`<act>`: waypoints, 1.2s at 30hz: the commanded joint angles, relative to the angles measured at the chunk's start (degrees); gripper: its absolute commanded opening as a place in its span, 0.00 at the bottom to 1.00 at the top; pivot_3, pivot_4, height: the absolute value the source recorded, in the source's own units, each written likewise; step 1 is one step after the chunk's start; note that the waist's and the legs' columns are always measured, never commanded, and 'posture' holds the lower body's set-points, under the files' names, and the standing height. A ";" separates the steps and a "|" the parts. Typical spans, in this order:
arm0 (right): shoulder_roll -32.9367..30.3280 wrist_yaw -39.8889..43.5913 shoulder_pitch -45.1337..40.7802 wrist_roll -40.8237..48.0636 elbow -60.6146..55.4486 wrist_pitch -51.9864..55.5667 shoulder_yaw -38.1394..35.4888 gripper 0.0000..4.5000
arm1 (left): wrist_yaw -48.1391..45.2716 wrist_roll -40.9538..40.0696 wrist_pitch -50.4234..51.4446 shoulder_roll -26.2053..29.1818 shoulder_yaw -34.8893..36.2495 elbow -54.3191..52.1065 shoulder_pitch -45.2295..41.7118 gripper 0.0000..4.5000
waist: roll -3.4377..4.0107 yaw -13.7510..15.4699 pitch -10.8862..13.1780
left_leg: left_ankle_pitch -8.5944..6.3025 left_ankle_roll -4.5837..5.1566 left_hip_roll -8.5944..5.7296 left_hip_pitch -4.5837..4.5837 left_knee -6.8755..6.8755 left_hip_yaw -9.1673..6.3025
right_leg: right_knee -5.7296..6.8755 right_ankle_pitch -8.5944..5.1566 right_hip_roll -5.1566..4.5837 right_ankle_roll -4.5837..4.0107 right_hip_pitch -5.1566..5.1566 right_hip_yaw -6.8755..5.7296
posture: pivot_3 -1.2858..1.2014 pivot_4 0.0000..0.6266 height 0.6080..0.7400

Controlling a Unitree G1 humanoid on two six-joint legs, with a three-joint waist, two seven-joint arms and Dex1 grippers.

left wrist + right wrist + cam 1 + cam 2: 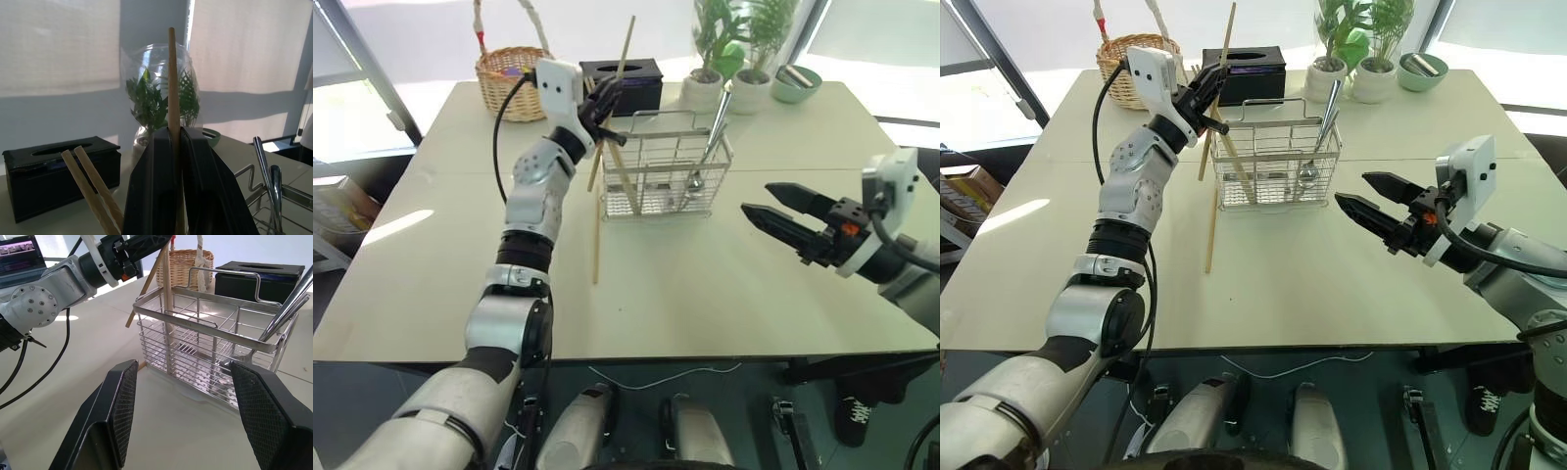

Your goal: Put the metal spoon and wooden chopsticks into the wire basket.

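Observation:
The wire basket (658,133) stands mid-table. The metal spoon (717,127) leans in its right end, bowl down. My left gripper (612,93) is shut on one wooden chopstick (626,44) just above the basket's left end. That stick rises above the fingers, and its lower end hangs outside the basket's left side. Two more chopsticks (90,191) lean inside the basket's left part. Another chopstick (597,240) lies on the table beside the basket's left side. My right gripper (756,199) is open and empty, right of the basket, pointing at it.
A round wicker basket (514,83) with a tall handle, a black tissue box (631,86), two potted plants (705,88) and a green bowl (796,83) line the table's far edge. Bare table (705,284) lies in front of the wire basket.

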 commanded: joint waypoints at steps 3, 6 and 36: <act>-0.11 -0.42 -1.13 -0.02 -0.46 -1.58 -0.37 0.68 | -0.47 -0.63 2.16 -0.87 -0.77 -3.16 1.20 0.46 | 0.00 -0.17 0.00 | 0.00 0.02 0.00 -0.02 0.00 0.00 | 0.00 0.00 0.00 0.01 -0.03 0.00 | 0.52 0.24 0.89; -0.04 -0.45 -1.28 -0.31 -0.11 -1.73 -0.08 0.68 | -0.37 -1.09 3.81 -1.01 -0.62 -5.35 1.96 0.80 | 0.00 -0.34 0.00 | 0.02 0.05 0.01 -0.05 -0.02 0.00 | 0.01 0.01 0.01 0.01 -0.09 0.00 | 0.52 0.24 0.89; 0.45 1.87 0.32 -3.44 2.14 -3.47 0.78 0.68 | -24.17 -6.59 26.78 28.84 -3.70 -24.49 10.27 0.99 | 0.12 -0.43 -0.06 | -0.01 0.00 0.02 0.09 -0.16 0.00 | 0.03 -0.02 0.05 -0.03 -0.13 0.06 | 0.52 0.24 0.89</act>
